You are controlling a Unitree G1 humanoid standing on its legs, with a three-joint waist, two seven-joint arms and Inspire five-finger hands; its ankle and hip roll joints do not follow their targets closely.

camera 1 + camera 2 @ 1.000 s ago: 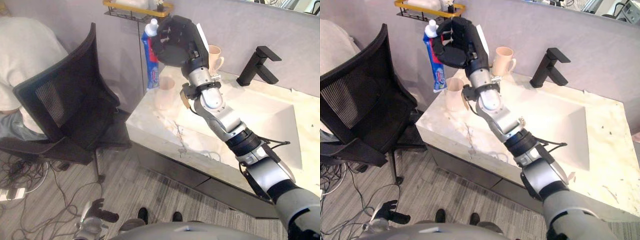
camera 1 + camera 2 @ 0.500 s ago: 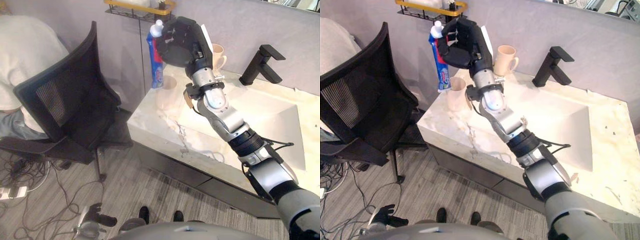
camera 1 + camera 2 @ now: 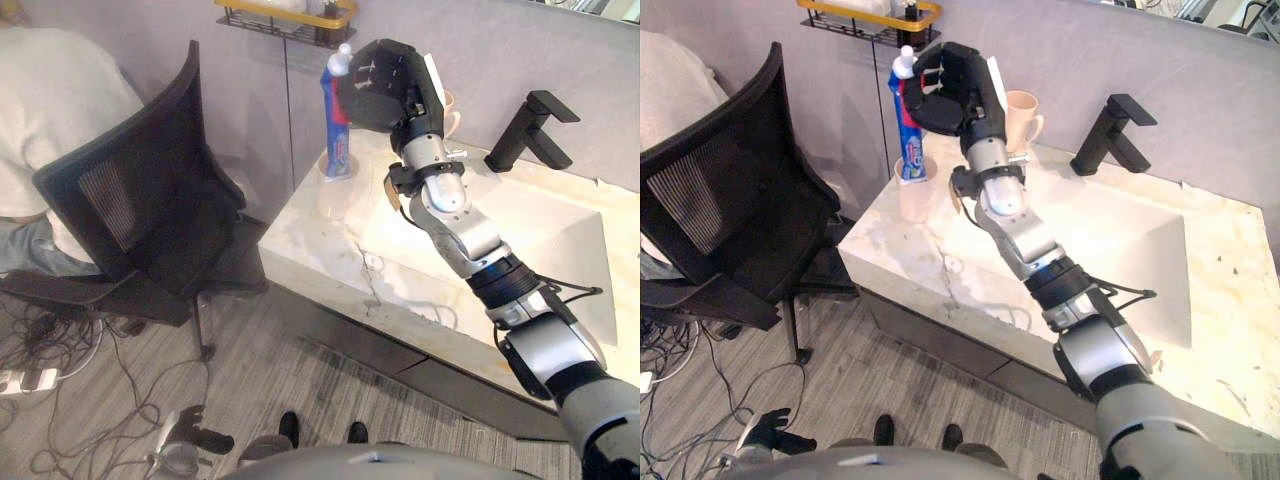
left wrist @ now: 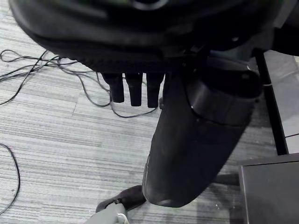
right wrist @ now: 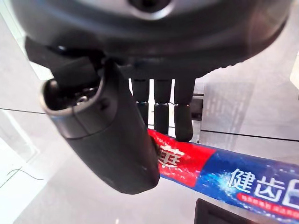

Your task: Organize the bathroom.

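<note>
Right hand [image 3: 958, 92] raised, fingers curled round upright toothpaste tube [image 3: 910, 135].

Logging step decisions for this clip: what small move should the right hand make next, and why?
Probably lower it straight down: the right hand pinches the toothpaste tube upright, cap up, its bottom end at the rim of the clear cup on the counter.

Both eye views look down from the head, side by side, sharing the counter [image 3: 330, 250], its sink [image 3: 1110, 250], the black tap [image 3: 1115, 130], the office chair [image 3: 140, 220] and the floor. Left wrist view sits very close behind the left hand [image 4: 196, 140], facing down at grey floor planks [image 4: 51, 140]. Right wrist view looks along the right hand [image 5: 112, 140], very near the toothpaste tube [image 5: 224, 179].
</note>
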